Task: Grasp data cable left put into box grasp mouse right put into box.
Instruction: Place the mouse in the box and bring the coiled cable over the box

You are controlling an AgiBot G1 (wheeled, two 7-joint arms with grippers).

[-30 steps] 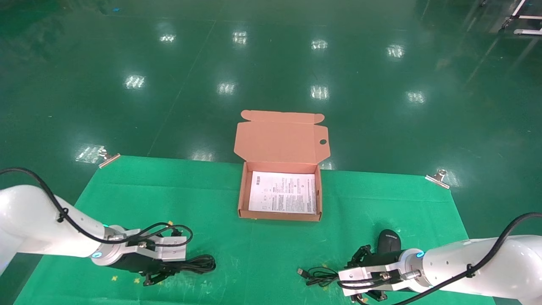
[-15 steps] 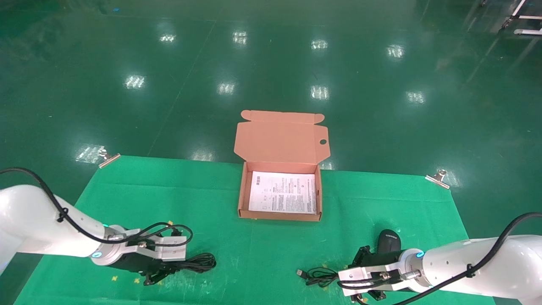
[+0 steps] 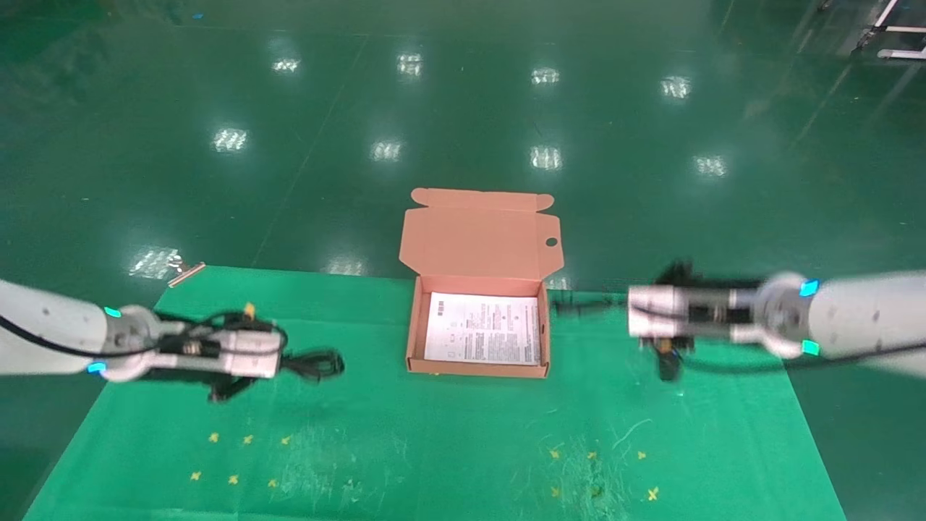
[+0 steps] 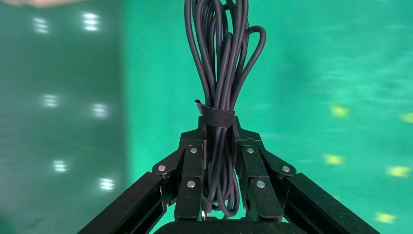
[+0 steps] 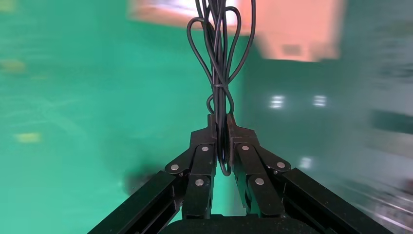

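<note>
My left gripper [image 3: 286,362] is shut on the data cable [image 3: 322,364], a strapped black looped bundle, and holds it above the green mat, left of the box. In the left wrist view the bundle [image 4: 219,73] runs out between the shut fingers of the left gripper [image 4: 217,122]. My right gripper [image 3: 628,310] is raised to the right of the box and shut on the mouse's thin cord [image 3: 579,307], which shows in the right wrist view [image 5: 219,58] between the pads of that gripper [image 5: 220,122]. A blurred dark shape [image 3: 665,364] hangs below it; it is the mouse. The salmon box [image 3: 414,325] lies open with a white sheet [image 3: 483,329] inside.
The green mat [image 3: 434,434] covers the table and carries small yellow marks [image 3: 231,477] near the front. A metal clip [image 3: 187,270] holds its far left corner. The box lid [image 3: 477,242] stands open past the far edge. Glossy green floor lies beyond.
Both arms rose from the front of the mat and moved toward the box's level. The left carries the cable bundle, the right the mouse's cord. The mouse no longer lies on the mat.
</note>
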